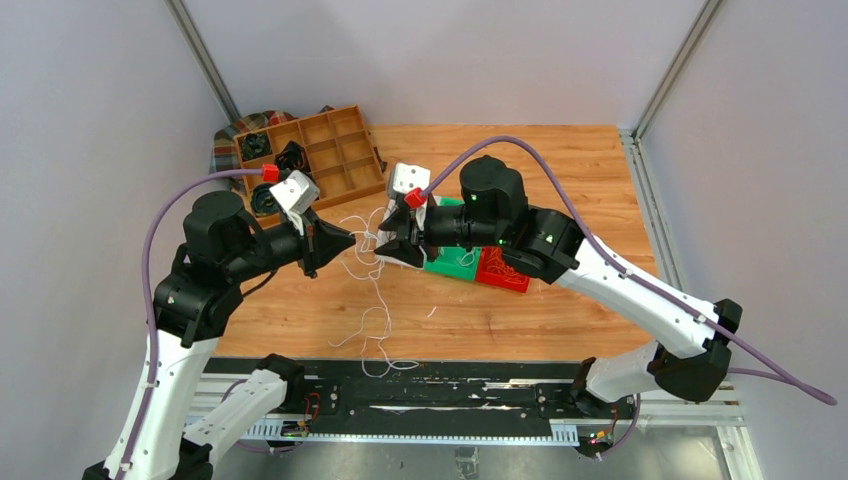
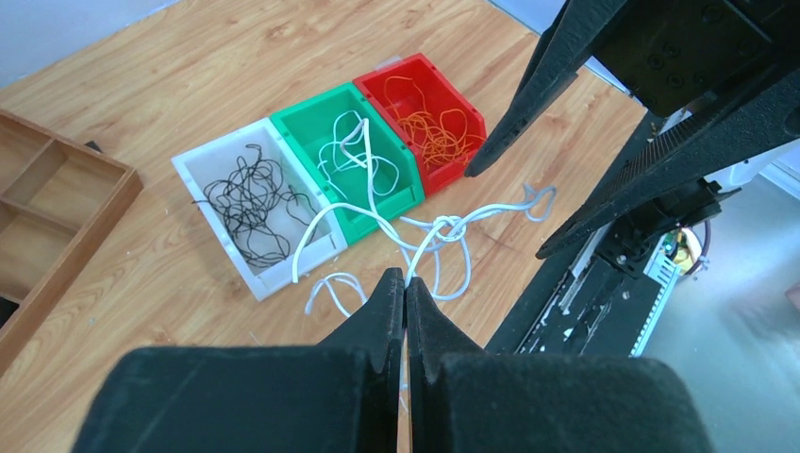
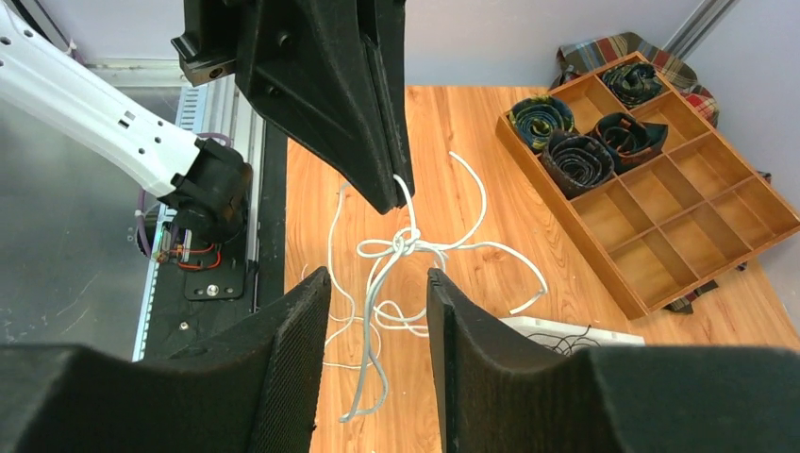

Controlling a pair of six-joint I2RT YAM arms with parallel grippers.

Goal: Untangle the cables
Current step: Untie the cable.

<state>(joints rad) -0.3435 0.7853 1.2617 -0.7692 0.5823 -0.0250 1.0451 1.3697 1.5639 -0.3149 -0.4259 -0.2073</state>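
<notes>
Shows black cables [image 2: 250, 203] in the white bin [image 2: 203, 170], white cables [image 2: 354, 156] in the green bin [image 2: 311, 109], orange cables [image 2: 434, 127] in the red bin [image 2: 377, 75], dark rolls [image 3: 575, 156] in the wooden tray [image 3: 660, 226]. Pinches a white cable [image 3: 408, 203] in the left gripper [image 2: 405, 283], jaws pressed together, above the table [image 1: 560, 170]. Hangs knotted, long axis running from the grippers toward the near edge. Closes the right gripper [image 3: 375, 278], facing the knot [image 3: 404, 243].
</notes>
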